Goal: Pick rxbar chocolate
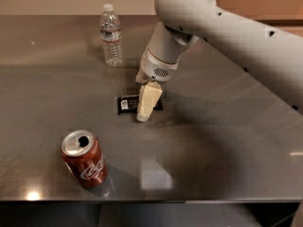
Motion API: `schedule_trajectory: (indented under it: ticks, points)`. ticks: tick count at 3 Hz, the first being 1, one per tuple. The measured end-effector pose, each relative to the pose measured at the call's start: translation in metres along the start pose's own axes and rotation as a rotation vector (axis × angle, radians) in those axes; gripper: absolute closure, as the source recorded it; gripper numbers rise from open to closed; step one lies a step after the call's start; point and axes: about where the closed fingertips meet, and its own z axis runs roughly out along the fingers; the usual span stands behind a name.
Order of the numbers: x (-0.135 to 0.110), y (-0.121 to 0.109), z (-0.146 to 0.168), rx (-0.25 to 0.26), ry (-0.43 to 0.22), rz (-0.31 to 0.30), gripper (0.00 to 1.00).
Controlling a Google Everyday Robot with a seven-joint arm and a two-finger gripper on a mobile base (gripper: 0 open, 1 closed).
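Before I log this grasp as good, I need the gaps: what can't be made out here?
1. rxbar chocolate, camera view: its middle is hidden behind the claw, which stands over it; contact between them cannot be judged.
2. The bar's white text, camera view: too small to read.
3. Arm, camera view: cut off by the right edge.

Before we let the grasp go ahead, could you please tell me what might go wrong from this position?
1. The rxbar chocolate lies flat on the table, so the gripper may well push the thin wrapper along the smooth surface rather than lift it.
2. The gripper is near the bar's middle. If it is caught off-centre, the bar could tilt or slip out when raised.
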Motion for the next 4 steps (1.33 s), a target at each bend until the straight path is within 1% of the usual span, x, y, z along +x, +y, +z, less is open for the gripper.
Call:
schedule_trajectory:
  ticks: [1,2,3,4]
  points:
    - [0.002,-0.001,0.004,-0.008,0.009,0.005,0.46]
    - [0.006,-0.001,0.006,-0.012,0.016,0.012,0.83]
    - [0.014,-0.002,0.002,-0.006,0.023,0.022,1.0]
    - [0.014,-0.002,0.002,-0.006,0.023,0.022,1.0]
